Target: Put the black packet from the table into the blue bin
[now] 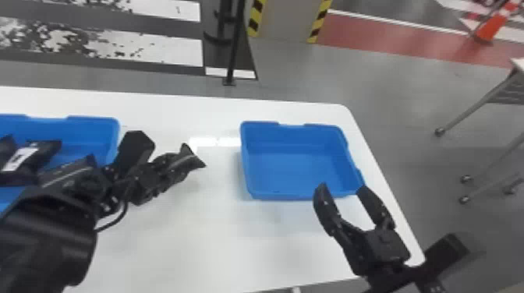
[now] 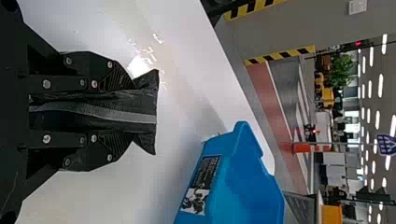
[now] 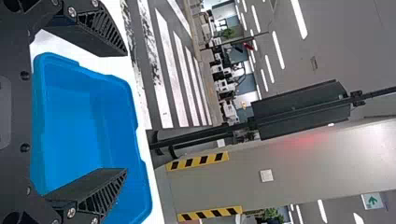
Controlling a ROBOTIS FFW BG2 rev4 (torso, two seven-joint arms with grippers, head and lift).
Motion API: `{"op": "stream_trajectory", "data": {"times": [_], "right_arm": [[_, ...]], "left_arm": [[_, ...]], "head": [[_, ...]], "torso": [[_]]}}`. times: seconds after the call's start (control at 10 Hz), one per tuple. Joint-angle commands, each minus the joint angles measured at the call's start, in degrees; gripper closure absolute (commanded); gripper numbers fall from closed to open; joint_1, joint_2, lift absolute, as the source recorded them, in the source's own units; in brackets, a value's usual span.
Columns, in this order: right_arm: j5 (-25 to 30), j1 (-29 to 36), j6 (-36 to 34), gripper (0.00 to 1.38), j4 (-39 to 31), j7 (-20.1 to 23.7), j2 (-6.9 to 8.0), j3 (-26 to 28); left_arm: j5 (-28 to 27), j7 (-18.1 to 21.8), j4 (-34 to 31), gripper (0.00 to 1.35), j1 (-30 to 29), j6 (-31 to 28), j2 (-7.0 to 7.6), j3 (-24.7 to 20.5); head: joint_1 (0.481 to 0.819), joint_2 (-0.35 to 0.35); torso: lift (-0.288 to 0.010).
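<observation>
1. At nine o'clock in the head view, the black packet (image 2: 148, 105) is above the worktop (image 1: 218, 241), held by the left gripper (image 2: 126, 110).
2. That gripper's jaws are pinching the packet from both sides. The film bunches between them, a pale stripe runs lengthwise along it, and the free end flares beyond the tips.
3. Judging by those creases, the wrapping is soft and flexible, probably light, and more likely to fold than crack. How full it is, I cannot tell.
4. Its slightly shiny skin may slip under a weak squeeze, so steady, moderate pressure suits it.
5. The best hold is broad and across the body, catching several layers; a nip at one flared corner would let it droop or twist. The present grasp looks deep enough to carry it.
6. From the packet, one blue bin (image 1: 296, 167) lies at three o'clock; another blue bin (image 1: 93, 124), holding similar black packets (image 1: 23, 159), lies at nine. Which one is meant, I cannot tell.
7. At four o'clock, the right gripper (image 1: 342, 187) has its jaws spread, with nothing between them.
8. The loose end could catch on a rim, so it needs lifting well over.
</observation>
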State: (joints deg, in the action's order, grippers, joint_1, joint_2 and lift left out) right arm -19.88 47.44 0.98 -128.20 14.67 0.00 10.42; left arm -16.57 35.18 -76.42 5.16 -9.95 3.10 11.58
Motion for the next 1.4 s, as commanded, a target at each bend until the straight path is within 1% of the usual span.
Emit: {"op": "stream_trajectory", "data": {"times": [0.0, 0.1, 0.3, 0.5, 0.6, 0.7, 0.8, 0.9, 1.0, 1.1, 1.2, 1.3], "right_arm": [[0.0, -0.1, 0.0, 0.13, 0.0, 0.0, 0.05, 0.0], [0.0, -0.1, 0.0, 0.13, 0.0, 0.0, 0.05, 0.0], [0.0, 0.1, 0.0, 0.13, -0.1, 0.0, 0.05, -0.1], [0.0, -0.1, 0.0, 0.13, -0.1, 0.0, 0.05, -0.3], [-0.1, -0.2, 0.0, 0.13, -0.1, 0.0, 0.05, -0.3], [-0.1, -0.2, 0.0, 0.13, -0.1, 0.0, 0.05, -0.3], [-0.2, -0.2, 0.0, 0.13, -0.1, 0.0, 0.05, -0.3], [-0.2, -0.2, 0.0, 0.13, -0.1, 0.0, 0.05, -0.3], [-0.2, -0.3, 0.0, 0.13, -0.1, 0.0, 0.05, -0.5], [-0.3, -0.3, 0.0, 0.13, -0.1, 0.0, 0.05, -0.6], [-0.5, -0.1, 0.0, 0.13, -0.1, 0.0, 0.05, -0.5], [-0.5, -0.1, 0.0, 0.13, -0.1, 0.0, 0.05, -0.5]], "left_arm": [[2.2, 0.6, -0.9, 1.21, 0.2, 1.1, 0.06, 0.0], [3.7, 0.9, -3.4, 1.21, -0.1, 0.8, 0.59, 0.1], [6.9, 1.9, -10.6, 1.21, -1.2, -1.7, 2.7, -0.6], [6.5, 3.2, -15.3, 1.21, -3.2, -2.6, 4.19, -5.5], [4.9, 4.0, -15.9, 1.21, -4.2, -2.8, 4.63, -8.7], [2.3, 4.7, -16.0, 1.21, -5.3, -3.1, 4.81, -12.6], [-0.1, 5.1, -16.0, 1.21, -6.1, -3.1, 4.81, -15.8], [-1.8, 5.1, -16.0, 1.21, -6.8, -3.3, 4.81, -18.3], [-4.0, 5.0, -16.0, 1.1, -7.3, -3.3, 4.54, -20.8], [-5.3, 4.9, -16.0, 0.69, -7.8, -3.3, 4.11, -23.2], [-4.7, 4.9, -16.0, 0.24, -8.0, -2.3, 3.93, -24.4], [-2.9, 4.9, -16.2, 0.06, -8.1, -2.3, 3.75, -24.4]], "head": [[0.695, -0.27], [0.695, -0.276], [0.695, -0.277], [0.695, -0.255], [0.695, -0.228], [0.695, -0.188], [0.695, -0.166], [0.695, -0.116], [0.695, -0.066], [0.695, -0.025], [0.695, 0.009], [0.695, 0.031]], "torso": [[-0.11], [-0.11], [-0.11], [-0.11], [-0.11], [-0.11], [-0.11], [-0.11], [-0.11], [-0.11], [-0.11], [-0.11]]}}
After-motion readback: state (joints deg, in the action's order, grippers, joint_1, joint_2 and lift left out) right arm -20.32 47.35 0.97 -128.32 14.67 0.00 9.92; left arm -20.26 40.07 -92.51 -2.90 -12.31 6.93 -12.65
